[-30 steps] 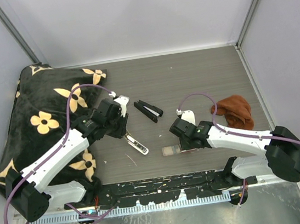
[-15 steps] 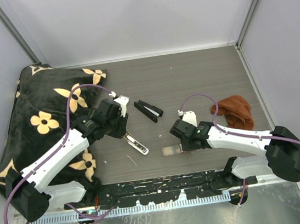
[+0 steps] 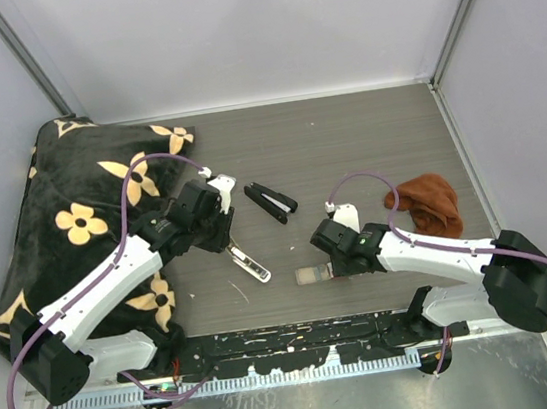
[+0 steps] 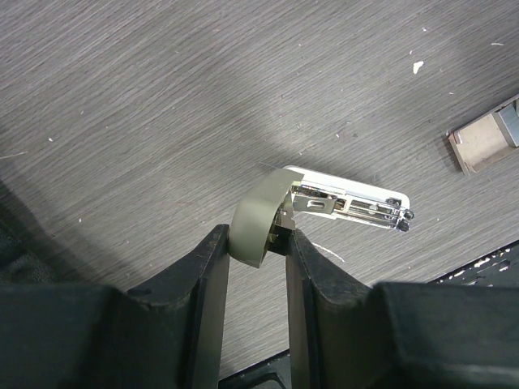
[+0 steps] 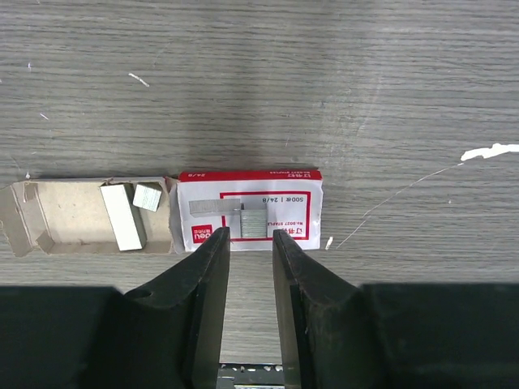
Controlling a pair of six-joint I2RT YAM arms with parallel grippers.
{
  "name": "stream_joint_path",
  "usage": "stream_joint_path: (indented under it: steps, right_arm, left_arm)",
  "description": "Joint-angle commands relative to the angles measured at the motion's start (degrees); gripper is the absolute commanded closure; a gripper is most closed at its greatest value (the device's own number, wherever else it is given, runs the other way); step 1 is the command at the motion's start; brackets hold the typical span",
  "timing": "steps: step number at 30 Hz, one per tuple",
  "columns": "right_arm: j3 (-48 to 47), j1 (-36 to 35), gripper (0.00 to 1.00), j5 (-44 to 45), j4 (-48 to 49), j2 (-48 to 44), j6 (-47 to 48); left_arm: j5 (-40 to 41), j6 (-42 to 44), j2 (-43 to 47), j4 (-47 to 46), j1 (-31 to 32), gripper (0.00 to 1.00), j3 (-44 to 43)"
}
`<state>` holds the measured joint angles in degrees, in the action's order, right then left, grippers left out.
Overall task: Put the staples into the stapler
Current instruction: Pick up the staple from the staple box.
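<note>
Here, the left jaws are clamped on the olive-green rounded cap of the small stapler (image 4: pixel 324 203). The cap tilts up from the stapler's bright metal rail, and that rail sticks out past the fingertips over the grey wood-grain desk (image 3: pixel 365 132). The right jaws stand apart with nothing between them, poised above the near edge of a small red-and-white cardboard box (image 5: pixel 300 203). The short silvery-grey metal block of staples (image 5: pixel 255 220) lies on top of that box, just beyond the gap between the two fingers. A thinner grey strip seems to touch it on its left, though that could be printing on the label. Just beside the box sits an open brown cardboard tray (image 5: pixel 57 219) with two pale staple blocks (image 5: pixel 122 215) inside. From above, a slim black hinged tool (image 3: pixel 271 202) rests between the two arms. A black blanket with tan flowers (image 3: pixel 81 199) covers the desk's left end, and a crumpled rust-brown cloth (image 3: pixel 426 199) lies at the right.
</note>
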<state>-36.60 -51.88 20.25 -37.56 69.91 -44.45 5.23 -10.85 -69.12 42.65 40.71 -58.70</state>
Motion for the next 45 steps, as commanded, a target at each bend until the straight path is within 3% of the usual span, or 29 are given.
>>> stream_joint_path:
  steps: [1, 23, 29, 34, 38, 45]
  right_arm:
    - [0.2, 0.6, 0.67, 1.4, 1.7, 0.2, -0.6]
    - [1.2, 1.2, 0.77, 0.9, 2.9, 0.3, 0.0]
    - [-1.1, 1.2, 0.78, -0.5, 1.2, -2.8, 4.7]
    - [-1.4, 1.1, 0.78, -6.6, 4.0, -8.3, 12.4]
    - [-2.7, 0.7, 0.79, -16.6, 6.5, -10.5, 17.2]
    - [-3.9, -3.8, 0.79, -28.2, 13.4, -12.5, 21.3]
  left_arm:
    - [-0.1, 0.6, 0.9, -3.3, -0.1, 1.00, -0.2]
    - [0.0, 0.7, 0.9, -3.3, -0.1, 1.00, -0.4]
    - [-0.3, 0.7, 0.4, -3.3, -0.1, 1.00, -0.4]
    - [-1.9, 0.8, -0.5, -3.2, 0.0, 1.00, -0.7]
    - [-3.4, 0.6, -1.4, -3.3, -0.1, 1.00, -0.7]
    - [-5.4, 0.2, -2.5, -3.0, -0.1, 1.00, -0.9]
